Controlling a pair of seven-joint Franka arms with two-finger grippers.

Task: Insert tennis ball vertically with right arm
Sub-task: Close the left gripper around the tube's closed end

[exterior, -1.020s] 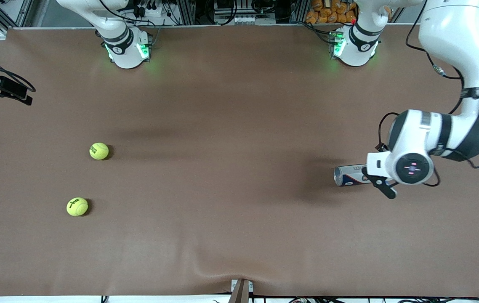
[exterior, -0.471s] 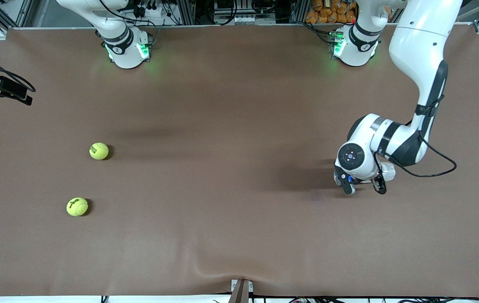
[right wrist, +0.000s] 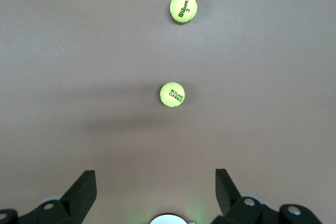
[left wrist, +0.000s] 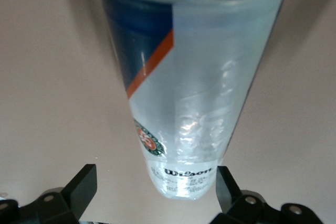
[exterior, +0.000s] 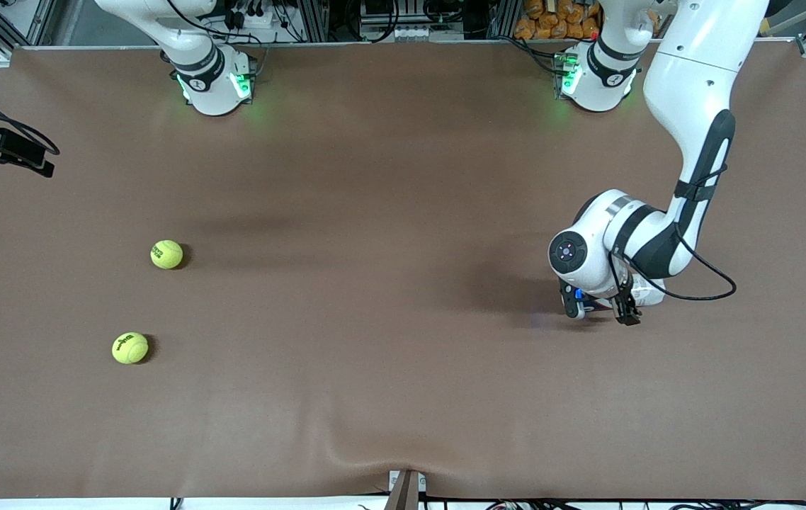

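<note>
While two tennis balls (exterior: 166,254) (exterior: 129,348) lie untouched, both grippers (exterior: 596,309) (right wrist: 155,195) gape, the left straddling one can (left wrist: 191,87).

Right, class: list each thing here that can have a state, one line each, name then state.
Clear plastic tennis-ball tube: lying on its side, between open fingers, not gripped.
Left end effector: open, astride the tube.
Right end effector: open, empty, waiting above the table.
Two yellow-green felt tennis balls: loose on the brown table.
</note>
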